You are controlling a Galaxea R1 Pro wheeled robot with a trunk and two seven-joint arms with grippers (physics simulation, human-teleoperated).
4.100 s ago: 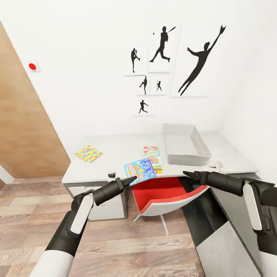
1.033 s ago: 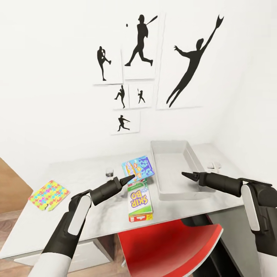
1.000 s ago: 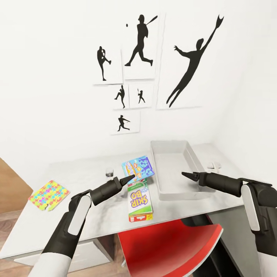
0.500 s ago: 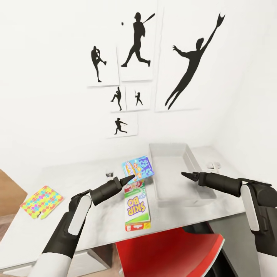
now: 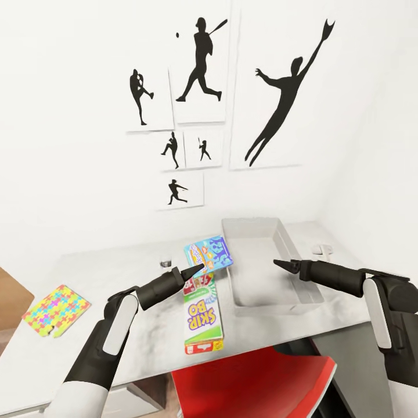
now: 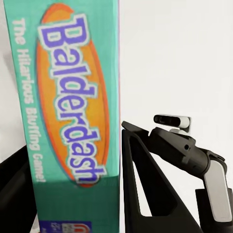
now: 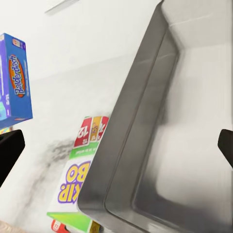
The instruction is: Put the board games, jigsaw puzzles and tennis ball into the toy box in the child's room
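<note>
Balderdash box [image 5: 208, 253] beside toy box [image 5: 299, 281]

- The toy box [image 5: 302, 284] sits on the table [image 5: 104, 278], over toward its right end, near the back wall.
- A Skip-Bo box [image 5: 201, 316] lies flat on the table just left of the toy box, running front to back.
- The Balderdash box [image 5: 209, 253] is up off the table in the left gripper [image 5: 193, 270], above the far end of the Skip-Bo box and just left of the toy box's rim.
- The right gripper [image 5: 277, 264] hangs over the toy box.
- A jigsaw puzzle [image 5: 54, 310] lies way off at the table's left end.
- A chair [image 5: 255, 383] is tucked in at the front edge, below the Skip-Bo box and toy box.
</note>
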